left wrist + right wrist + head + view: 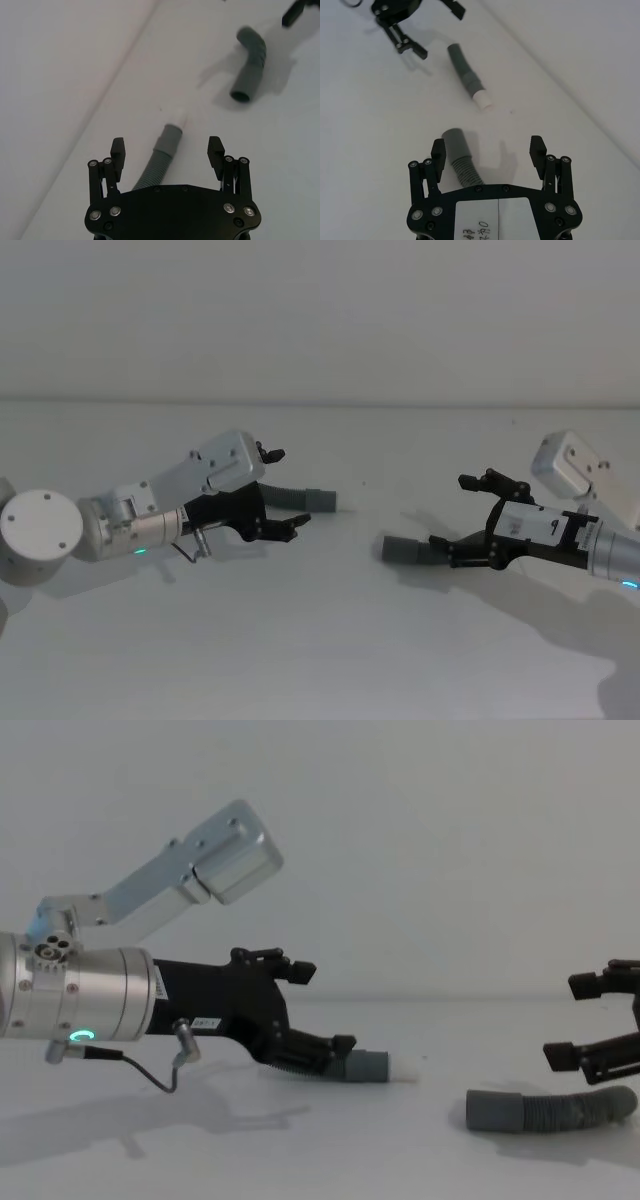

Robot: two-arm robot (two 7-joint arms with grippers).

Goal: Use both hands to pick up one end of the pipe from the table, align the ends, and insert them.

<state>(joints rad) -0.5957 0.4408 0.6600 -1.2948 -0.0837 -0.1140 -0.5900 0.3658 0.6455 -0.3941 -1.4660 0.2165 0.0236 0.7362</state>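
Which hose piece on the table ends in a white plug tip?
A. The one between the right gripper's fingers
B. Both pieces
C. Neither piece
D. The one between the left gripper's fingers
D: the left hose piece, lying within the open left gripper, ends in a white plug tip, while the right hose piece at the open right gripper ends in a plain grey socket.

Plug hose piece (pixel 300 496) left on table (pixel 320 650); socket hose piece (pixel 408 549) right, well apart.
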